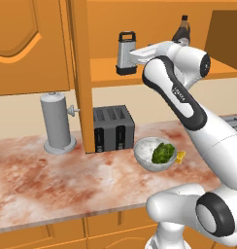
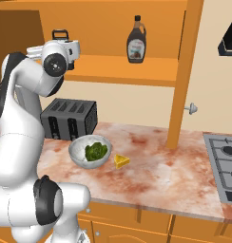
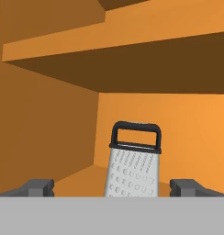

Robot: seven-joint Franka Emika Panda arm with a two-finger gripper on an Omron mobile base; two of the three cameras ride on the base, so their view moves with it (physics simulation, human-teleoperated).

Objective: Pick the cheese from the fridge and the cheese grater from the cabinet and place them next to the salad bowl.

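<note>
Reaching into the open cabinet (image 1: 154,68) toward the cheese grater (image 1: 126,53), with the fingers (image 3: 112,188) spread wide apart, empty, one on each side of the grater's lower body in the hand view and not yet touching it. Judged roughly half done: cheese (image 2: 121,161) lay on the marbled surface (image 2: 156,175) just beside the salad bowl (image 2: 90,151), on its right in both base views, so that half looked finished. Left to do, by that reading: close on the grater, lift it off the shelf, carry it down and set it near the bowl. Stood upright on the cabinet's inner shelf, near the left wall, the grater had its long axis vertical, black handle up and black base down, tapering narrower toward the top. Faced the hand with its broad perforated side, leaning very slightly in the hand view, though that tilt may have belonged to the camera. Kept well apart on the same shelf, a dark syrup bottle (image 2: 136,39). Sat below on the surface, a black toaster (image 2: 69,118) just behind the bowl, and a grey canister (image 1: 58,124) farther left, beyond the open cabinet door.
</note>
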